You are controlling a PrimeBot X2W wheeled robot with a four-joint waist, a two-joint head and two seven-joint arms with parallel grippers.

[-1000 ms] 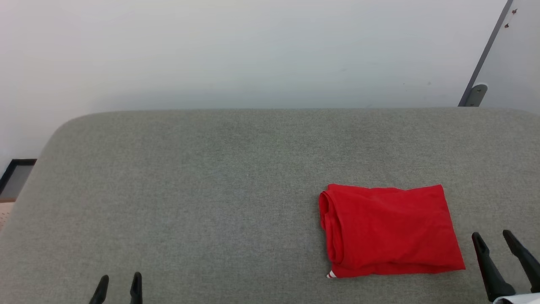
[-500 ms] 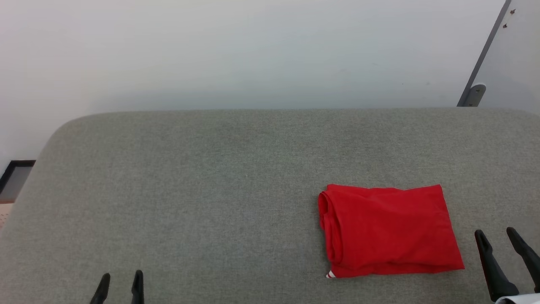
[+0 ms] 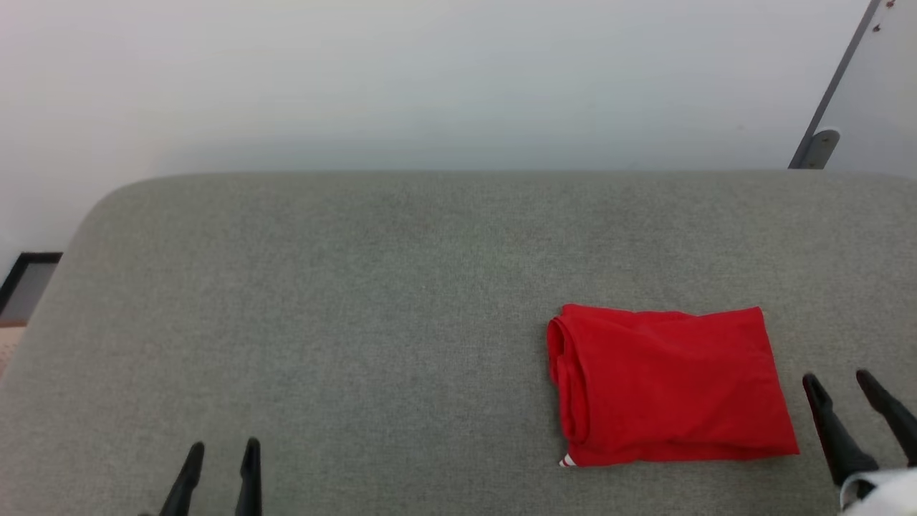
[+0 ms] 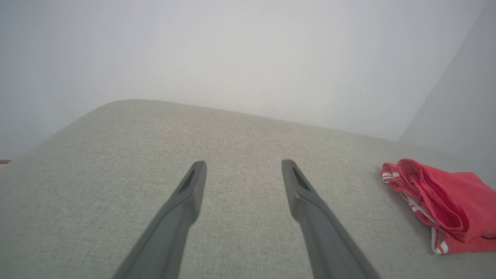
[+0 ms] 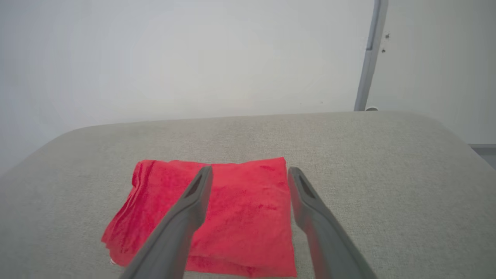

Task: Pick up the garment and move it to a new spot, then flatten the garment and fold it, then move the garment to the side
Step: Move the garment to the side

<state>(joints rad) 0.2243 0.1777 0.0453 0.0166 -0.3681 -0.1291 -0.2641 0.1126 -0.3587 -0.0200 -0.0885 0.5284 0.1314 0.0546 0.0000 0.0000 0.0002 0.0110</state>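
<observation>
The garment (image 3: 670,387) lies folded into a tidy red rectangle on the grey padded surface (image 3: 358,287), in its right half and towards the near edge. Its left side is a rounded, layered fold, and a bit of white-and-red striped trim peeks out at the near left corner. In the left wrist view the same fold shows as stacked red layers with striped edging between them. The right gripper (image 3: 837,383) is just beside the garment's right edge, with a strip of grey showing between them in the head view. Its two dark fingers are spread apart and hold nothing. In the right wrist view one finger crosses in front of the red cloth and the other in front of bare grey. How high the tips sit above the surface is hard to judge from that angle. The left gripper (image 3: 223,451) is at the lower left, well apart from the garment, over bare grey padding. Its fingers are parted too, and nothing is between them. A pale wall (image 3: 430,86) rises behind the surface, and a grey post (image 3: 834,89) slants at the upper right.
</observation>
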